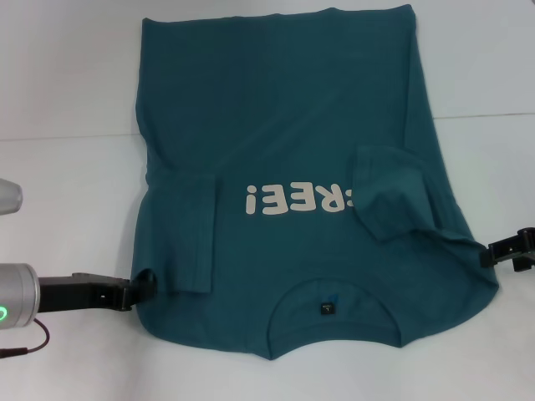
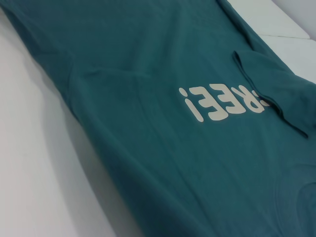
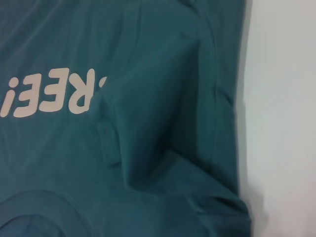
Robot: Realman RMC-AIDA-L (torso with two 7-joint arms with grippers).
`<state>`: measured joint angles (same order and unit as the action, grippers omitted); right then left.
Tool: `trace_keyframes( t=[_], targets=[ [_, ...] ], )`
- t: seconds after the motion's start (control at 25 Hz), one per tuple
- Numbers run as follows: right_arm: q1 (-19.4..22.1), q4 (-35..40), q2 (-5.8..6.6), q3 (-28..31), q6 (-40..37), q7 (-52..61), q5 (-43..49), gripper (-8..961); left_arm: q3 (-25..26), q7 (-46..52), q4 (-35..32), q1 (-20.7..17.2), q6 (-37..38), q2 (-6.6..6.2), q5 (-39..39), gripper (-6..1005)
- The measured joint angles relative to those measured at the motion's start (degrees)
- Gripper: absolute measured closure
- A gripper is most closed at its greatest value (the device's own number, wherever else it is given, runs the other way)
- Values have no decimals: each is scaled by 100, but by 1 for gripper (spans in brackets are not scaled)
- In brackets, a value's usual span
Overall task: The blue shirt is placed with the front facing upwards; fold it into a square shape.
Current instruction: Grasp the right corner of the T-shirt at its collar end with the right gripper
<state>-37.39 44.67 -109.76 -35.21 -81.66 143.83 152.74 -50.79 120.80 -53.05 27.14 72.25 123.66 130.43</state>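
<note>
White table [image 1: 67, 200] all round, nothing blocking. The blue shirt [image 1: 284, 109] lies print-up between the grippers, both sleeves folded inward. Left gripper [image 1: 142, 286] low, touching its shoulder edge; right gripper [image 1: 493, 251] at the opposite shoulder. Grip on either: can't tell.

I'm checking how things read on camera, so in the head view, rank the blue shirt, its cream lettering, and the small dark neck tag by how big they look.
1. The blue shirt, filling most of the white table.
2. The cream lettering, a short band across the chest, partly covered by a folded sleeve.
3. The neck tag, a tiny dark square.
</note>
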Motion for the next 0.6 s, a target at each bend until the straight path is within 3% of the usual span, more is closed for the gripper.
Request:
trace_keyframes(
  t=[0.6],
  targets=[
    [-94,-175,-122,-545,442,290,187,265,-2,-13,-9,-10,13,0,-7,957]
  ],
)
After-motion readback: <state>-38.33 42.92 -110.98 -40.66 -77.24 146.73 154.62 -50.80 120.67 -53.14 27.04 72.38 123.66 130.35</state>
